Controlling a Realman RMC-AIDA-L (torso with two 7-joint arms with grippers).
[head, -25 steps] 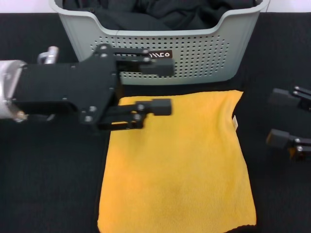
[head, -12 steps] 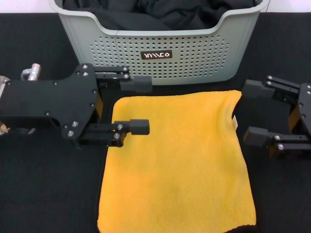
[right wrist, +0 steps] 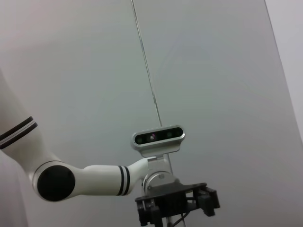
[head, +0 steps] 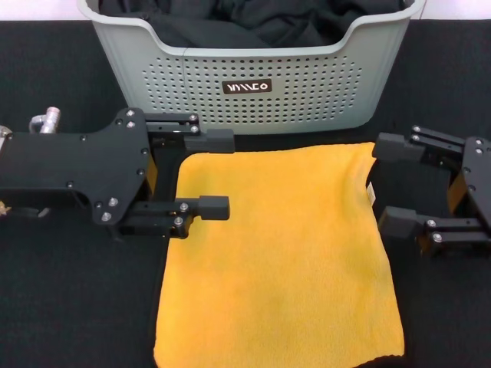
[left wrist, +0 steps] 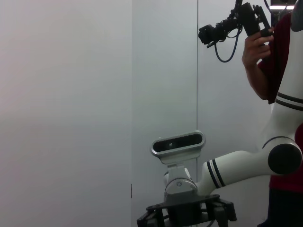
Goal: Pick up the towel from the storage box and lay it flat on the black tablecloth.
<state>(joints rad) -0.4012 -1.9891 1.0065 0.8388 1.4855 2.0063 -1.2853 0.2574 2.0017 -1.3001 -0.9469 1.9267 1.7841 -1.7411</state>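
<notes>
On black tablecloth (head: 69, 291): flat towel (head: 280, 261).

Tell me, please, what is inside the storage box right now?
The storage box holds crumpled black garments. Anything beneath them is covered, so I cannot tell what else it contains.

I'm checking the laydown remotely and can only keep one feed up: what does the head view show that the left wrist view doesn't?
Only the head view shows the work: the towel spread flat on the black tablecloth, the storage box behind it, and the left gripper and right gripper, both open, at the towel's sides. Only the left wrist view shows a wall, the robot's right wrist camera and a person. They share nothing of the workspace.
</notes>
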